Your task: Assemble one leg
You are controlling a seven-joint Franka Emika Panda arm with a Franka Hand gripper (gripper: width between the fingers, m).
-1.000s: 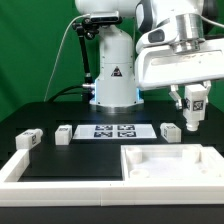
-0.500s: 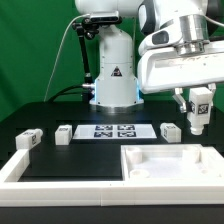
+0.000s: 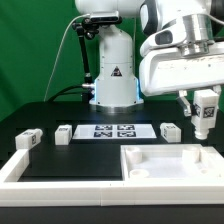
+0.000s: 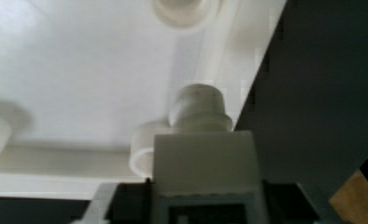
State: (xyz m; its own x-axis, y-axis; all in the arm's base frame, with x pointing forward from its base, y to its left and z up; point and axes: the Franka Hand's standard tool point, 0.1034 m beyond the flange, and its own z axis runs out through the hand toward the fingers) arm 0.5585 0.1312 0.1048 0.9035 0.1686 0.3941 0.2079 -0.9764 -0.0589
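At three o'clock in the exterior view, the leg [image 3: 207, 112] hangs clamped in the hand [image 3: 204, 104], well above the desk [image 3: 55, 115]. It has drifted further toward three o'clock and slightly down, over the panel's [image 3: 170, 166] four-o'clock corner; seating it there looks close.

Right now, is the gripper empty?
No, the gripper is shut on a white leg that has a square tag on its face.
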